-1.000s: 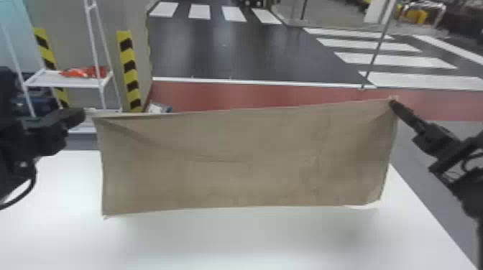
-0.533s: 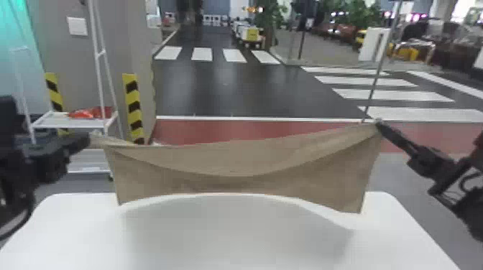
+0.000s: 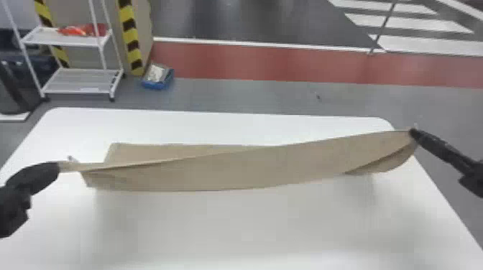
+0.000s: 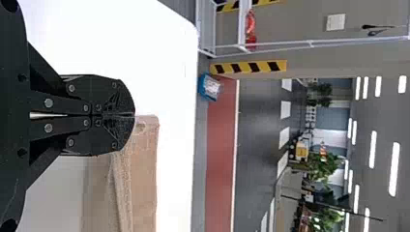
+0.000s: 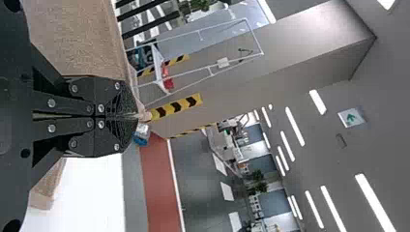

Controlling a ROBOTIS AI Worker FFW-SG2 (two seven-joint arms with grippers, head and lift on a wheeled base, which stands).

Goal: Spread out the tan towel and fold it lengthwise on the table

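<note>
The broad tan woven towel (image 3: 251,165) is stretched across the white, flat-topped desk with rounded far corners (image 3: 233,229), pulled between both arms. The black, two-fingered left gripper (image 3: 56,168) has its jaws clenched on one corner, low over the desk's left side; the matching right gripper (image 3: 413,133) has its jaws pinching another, near the far right corner. A flap shows behind the held edge toward the left, apparently touching the desk, though contact is hard to judge.
</note>
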